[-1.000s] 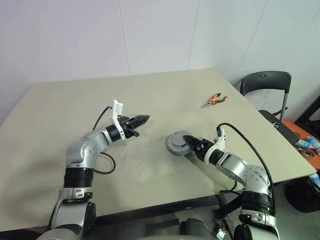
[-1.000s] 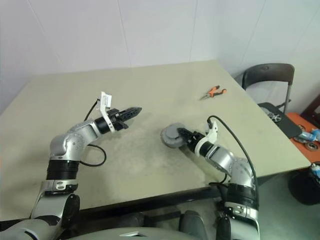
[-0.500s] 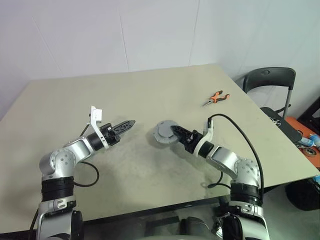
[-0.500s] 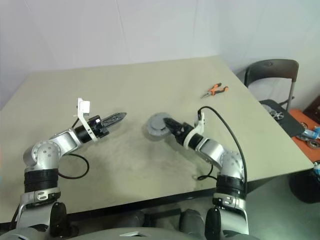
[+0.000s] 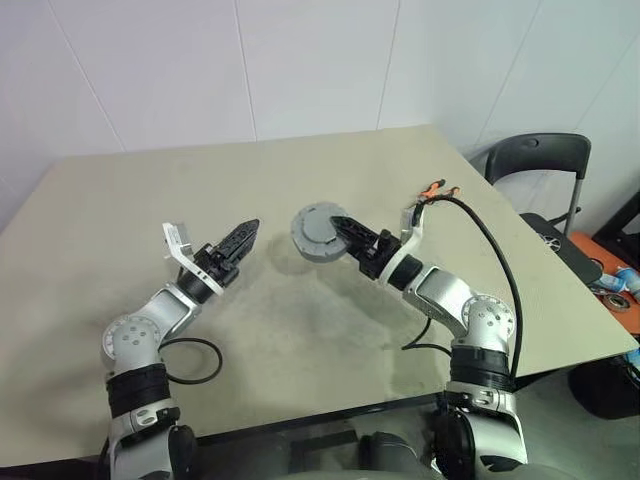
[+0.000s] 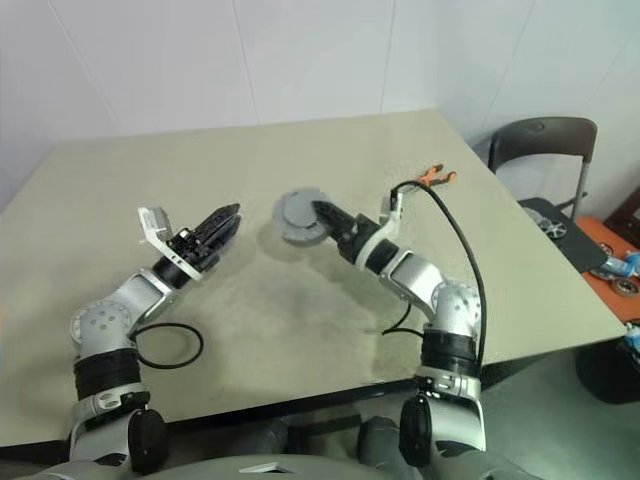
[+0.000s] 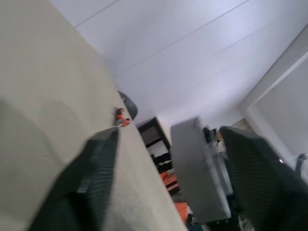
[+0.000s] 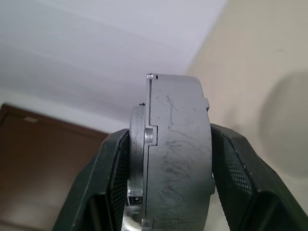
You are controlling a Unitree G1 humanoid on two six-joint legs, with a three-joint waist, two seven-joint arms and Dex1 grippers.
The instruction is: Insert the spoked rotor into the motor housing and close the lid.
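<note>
My right gripper (image 5: 336, 227) is shut on the rim of a thick round grey metal motor housing, and holds it up in the air above the table (image 5: 300, 330), its rim turned toward my left gripper. In the right wrist view the housing (image 8: 175, 159) shows edge-on between the two fingers, with a thinner stepped ring behind it; I cannot tell whether that ring is the lid. My left gripper (image 5: 244, 233) hovers a short way to the left of the housing, open and empty, pointing at it. The spoked rotor is out of view.
Orange-handled pliers (image 6: 437, 176) lie on the table's far right part, behind the right arm's black cable. A dark chair (image 5: 536, 160) stands beyond the right edge. A black cable loops on the table near the left arm (image 5: 190, 360).
The right gripper has lifted the housing off the table and carried it up and leftward. The left gripper has rolled and gone from shut to open.
</note>
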